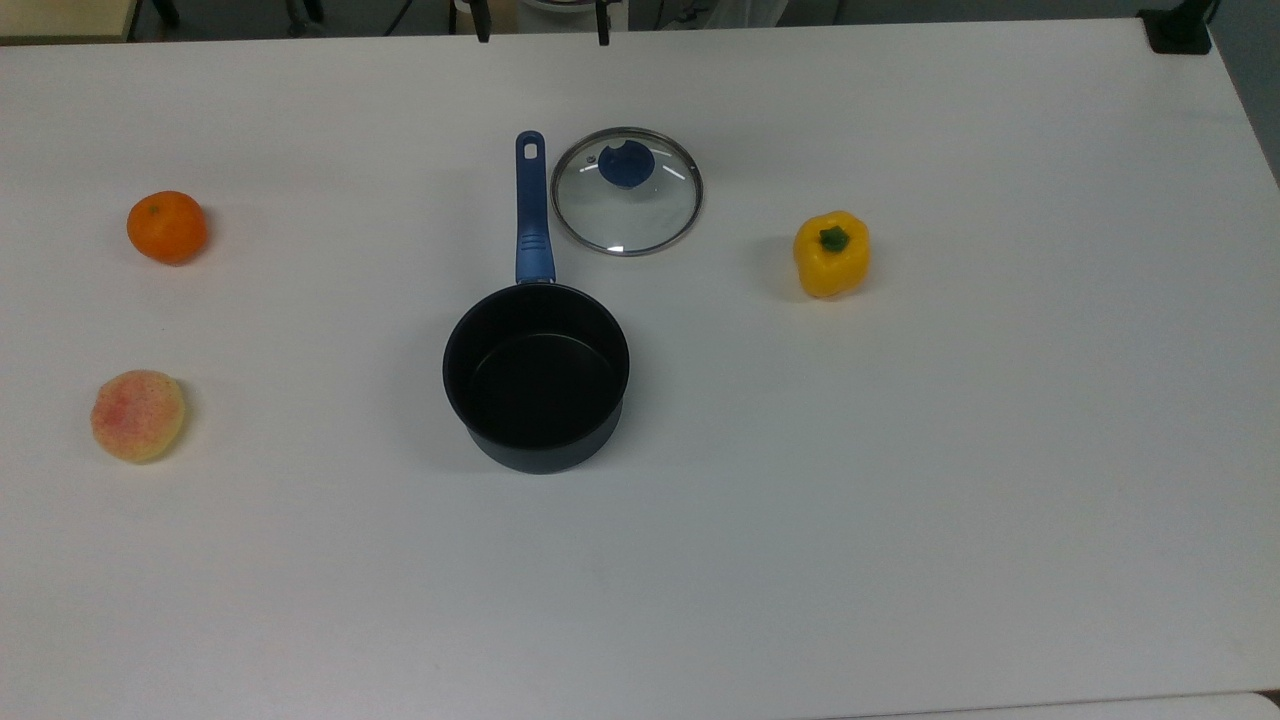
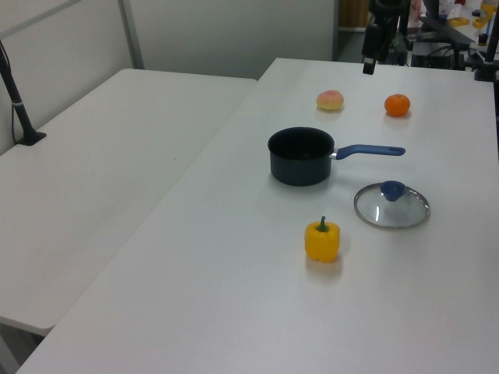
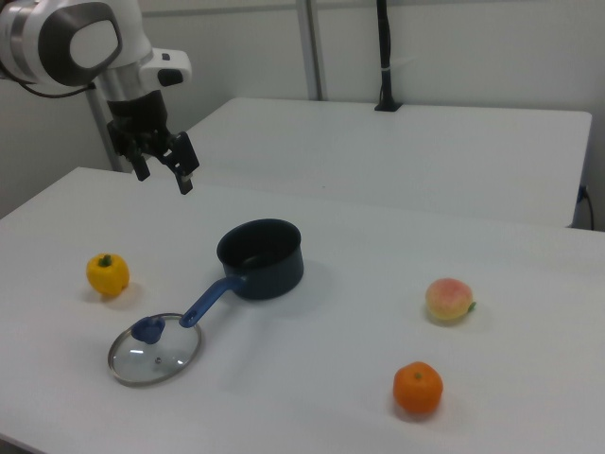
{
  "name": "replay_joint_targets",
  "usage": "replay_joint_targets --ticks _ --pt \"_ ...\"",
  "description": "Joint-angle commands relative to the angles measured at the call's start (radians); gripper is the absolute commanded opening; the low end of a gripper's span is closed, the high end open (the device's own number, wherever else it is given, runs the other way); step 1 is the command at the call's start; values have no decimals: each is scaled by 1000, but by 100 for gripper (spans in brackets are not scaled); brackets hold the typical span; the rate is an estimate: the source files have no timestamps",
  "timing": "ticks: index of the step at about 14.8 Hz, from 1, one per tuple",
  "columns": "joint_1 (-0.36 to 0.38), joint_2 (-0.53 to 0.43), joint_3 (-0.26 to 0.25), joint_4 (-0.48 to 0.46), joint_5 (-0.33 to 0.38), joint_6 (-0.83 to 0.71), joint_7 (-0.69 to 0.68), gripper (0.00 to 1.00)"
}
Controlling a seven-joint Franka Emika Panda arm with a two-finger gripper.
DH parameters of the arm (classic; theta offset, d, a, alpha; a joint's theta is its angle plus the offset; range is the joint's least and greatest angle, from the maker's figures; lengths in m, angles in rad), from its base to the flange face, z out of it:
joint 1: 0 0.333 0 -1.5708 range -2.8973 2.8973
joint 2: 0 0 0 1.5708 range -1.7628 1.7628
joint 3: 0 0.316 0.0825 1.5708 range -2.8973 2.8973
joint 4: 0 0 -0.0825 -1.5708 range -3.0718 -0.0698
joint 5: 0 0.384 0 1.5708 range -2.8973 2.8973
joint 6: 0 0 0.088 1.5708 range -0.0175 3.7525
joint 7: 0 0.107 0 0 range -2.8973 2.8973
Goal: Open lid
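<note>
— One saucepan (image 1: 536, 378) sits mid-table (image 1: 900, 480), uncovered. Where is the lid (image 1: 627, 191) from it?
— Flat on the table, off the pan, just beside the pan's long blue handle (image 1: 531, 210) on the top view's right, blue knob (image 1: 626, 164) up.
— And the gripper (image 3: 163, 167)?
— High above the table and well apart from the pan, on the right view's left; its two fingers are spread with nothing between them.
— What else lies around the pan?
— A yellow pepper (image 1: 831, 254) on the top view's right, past the lid; an orange (image 1: 166, 227) and a peach (image 1: 138, 415) well off on the top view's left
</note>
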Motion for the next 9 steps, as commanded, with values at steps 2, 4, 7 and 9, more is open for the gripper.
replay_joint_targets --ticks 2,4,7,9 --pt "28 8 -40 12 12 -11 -249 100" --pt "21 6 -52 12 24 -14 -299 100" --pt "28 3 -54 12 12 -18 -252 100" --pt "29 9 -52 14 9 -11 -253 100"
